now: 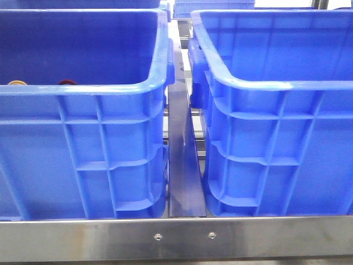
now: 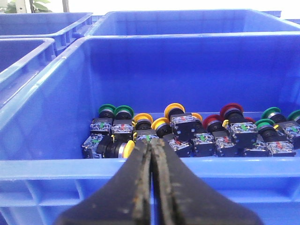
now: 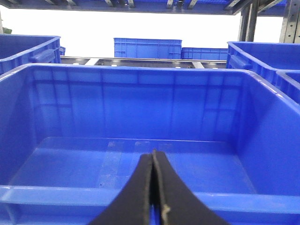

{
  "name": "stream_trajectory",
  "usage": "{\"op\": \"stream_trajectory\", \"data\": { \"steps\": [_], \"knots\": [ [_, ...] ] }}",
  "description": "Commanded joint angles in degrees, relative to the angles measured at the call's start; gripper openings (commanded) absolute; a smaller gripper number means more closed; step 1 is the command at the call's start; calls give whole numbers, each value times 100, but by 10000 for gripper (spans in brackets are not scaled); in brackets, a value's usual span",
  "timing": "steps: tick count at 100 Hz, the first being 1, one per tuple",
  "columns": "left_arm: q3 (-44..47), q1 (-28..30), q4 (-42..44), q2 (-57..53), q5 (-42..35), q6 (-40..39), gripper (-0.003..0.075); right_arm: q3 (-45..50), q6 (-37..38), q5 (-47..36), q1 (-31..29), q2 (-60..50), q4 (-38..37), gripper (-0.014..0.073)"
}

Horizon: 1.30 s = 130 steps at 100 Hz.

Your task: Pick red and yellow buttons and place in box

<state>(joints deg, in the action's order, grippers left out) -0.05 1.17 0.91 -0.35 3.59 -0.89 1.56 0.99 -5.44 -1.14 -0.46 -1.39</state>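
Buttons, red (image 2: 230,112) and yellow (image 2: 174,108) among green ones, lie in the blue crate (image 1: 83,91) at the bench's left front edge, the left gripper (image 2: 151,146) pressed closed and empty near its rim, the right gripper (image 3: 153,157) likewise closed over the box (image 3: 140,197) at the bench's right

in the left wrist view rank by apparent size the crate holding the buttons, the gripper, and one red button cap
1. Blue crate, fills the view.
2. Left gripper, enlarged by nearness to the camera.
3. Red button cap, smallest.
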Motion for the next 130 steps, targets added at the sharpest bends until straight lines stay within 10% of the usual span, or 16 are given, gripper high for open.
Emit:
{"op": "stream_trajectory", "data": {
  "steps": [1,76,130],
  "knots": [
    [110,25,-47,-165,-451,-38,-20,31,0,-461,-13,-127,-47,-66],
    [-144,25,-47,-165,-457,-38,-20,31,0,-461,-13,-127,-47,-66],
    [-2549,-18,-153,1443,1617,-38,-20,31,0,-461,-13,-127,-47,-66]
  ]
}}
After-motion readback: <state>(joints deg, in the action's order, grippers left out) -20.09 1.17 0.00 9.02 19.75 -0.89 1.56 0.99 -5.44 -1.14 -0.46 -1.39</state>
